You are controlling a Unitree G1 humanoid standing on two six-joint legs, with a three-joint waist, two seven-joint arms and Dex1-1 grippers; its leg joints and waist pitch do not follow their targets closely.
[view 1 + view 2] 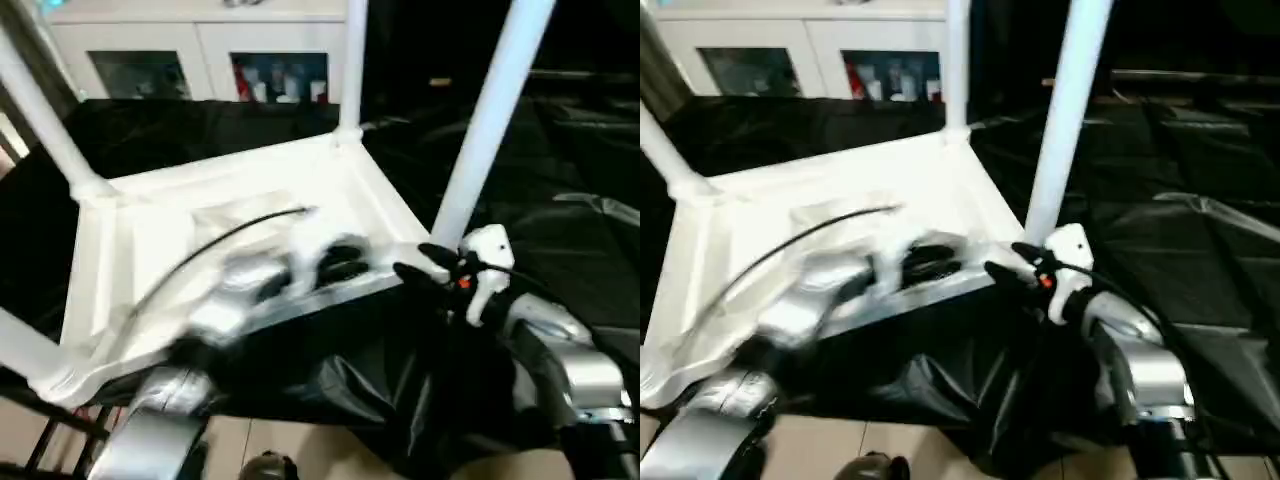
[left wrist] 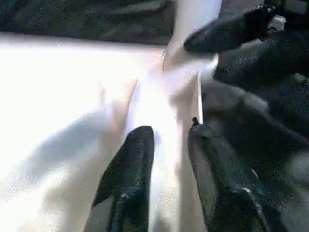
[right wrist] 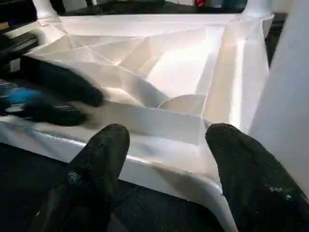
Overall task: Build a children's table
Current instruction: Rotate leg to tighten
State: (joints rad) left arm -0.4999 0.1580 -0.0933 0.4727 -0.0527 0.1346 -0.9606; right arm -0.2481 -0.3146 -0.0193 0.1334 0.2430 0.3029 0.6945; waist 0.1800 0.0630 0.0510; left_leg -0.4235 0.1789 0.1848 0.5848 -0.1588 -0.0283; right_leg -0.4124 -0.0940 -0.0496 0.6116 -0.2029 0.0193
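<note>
The right hand (image 1: 425,262) is nearly closed around the rim, beside the near leg (image 1: 487,125) of the upturned children's table (image 1: 230,215), light, stiff, slick plastic best gripped by its rim, while the left hand (image 2: 166,159) is straddling that rim, grip unclear.

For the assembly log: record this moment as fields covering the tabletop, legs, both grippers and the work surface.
tabletop: white, upside down, ribbed underside up
legs: four standing in the corner sockets
left gripper: over the tabletop's near edge, motion-blurred, fingers apart, holding nothing
right gripper: nearly closed around the rim, at the near corner beside a leg
work surface: black cloth
background: white cabinet behind
</note>
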